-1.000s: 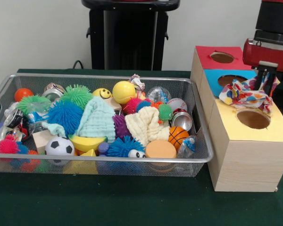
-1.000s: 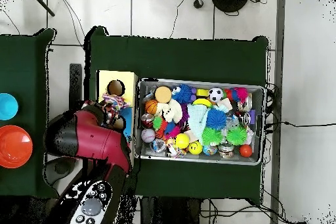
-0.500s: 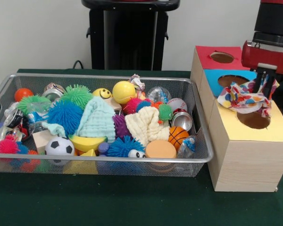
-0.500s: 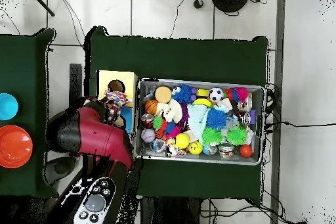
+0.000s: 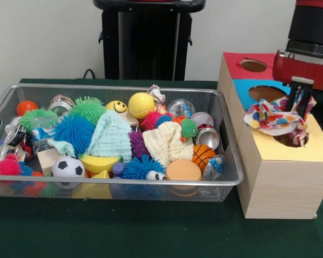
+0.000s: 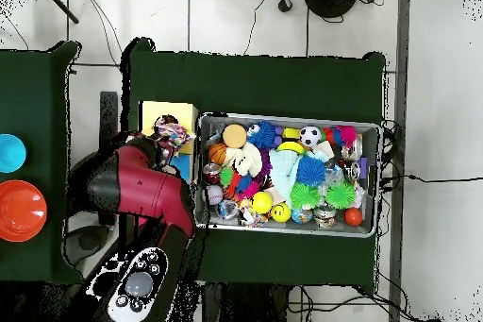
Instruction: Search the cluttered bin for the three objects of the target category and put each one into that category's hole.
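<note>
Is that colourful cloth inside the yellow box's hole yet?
Not fully: the patterned cloth drapes over the yellow hole's rim, still hanging from the gripper.

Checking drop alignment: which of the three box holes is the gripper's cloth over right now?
The yellow section's hole, nearest the camera in the front view. The multicoloured cloth held by the gripper drapes over it; the red hole and blue hole are uncovered.

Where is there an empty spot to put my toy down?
The green table is bare in front of the wire bin and the wooden box. Inside the bin, toys are packed edge to edge. On the box, the spotted cloth under the claw covers the yellow hole.
</note>
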Tool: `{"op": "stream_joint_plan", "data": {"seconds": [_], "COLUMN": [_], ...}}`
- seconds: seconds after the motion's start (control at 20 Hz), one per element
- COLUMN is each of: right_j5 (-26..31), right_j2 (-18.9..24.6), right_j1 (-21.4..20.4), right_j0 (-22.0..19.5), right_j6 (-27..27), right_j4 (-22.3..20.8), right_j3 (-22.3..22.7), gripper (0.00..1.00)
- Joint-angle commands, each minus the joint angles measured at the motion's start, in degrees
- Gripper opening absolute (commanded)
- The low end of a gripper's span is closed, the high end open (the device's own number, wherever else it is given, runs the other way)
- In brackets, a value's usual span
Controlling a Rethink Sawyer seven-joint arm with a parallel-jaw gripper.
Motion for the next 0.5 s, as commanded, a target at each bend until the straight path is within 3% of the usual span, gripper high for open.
{"op": "stream_joint_plan", "data": {"seconds": [0.05, 0.5], "right_j5": [-1.8, -5.2], "right_j2": [3.1, 4.1], "right_j1": [3.8, 7.2], "right_j0": [-3.0, -4.3], "right_j6": [9.9, 10.1], "right_j4": [-1.1, -1.0], "right_j3": [-2.8, -4.8], "gripper": [0.0, 0.0]}}
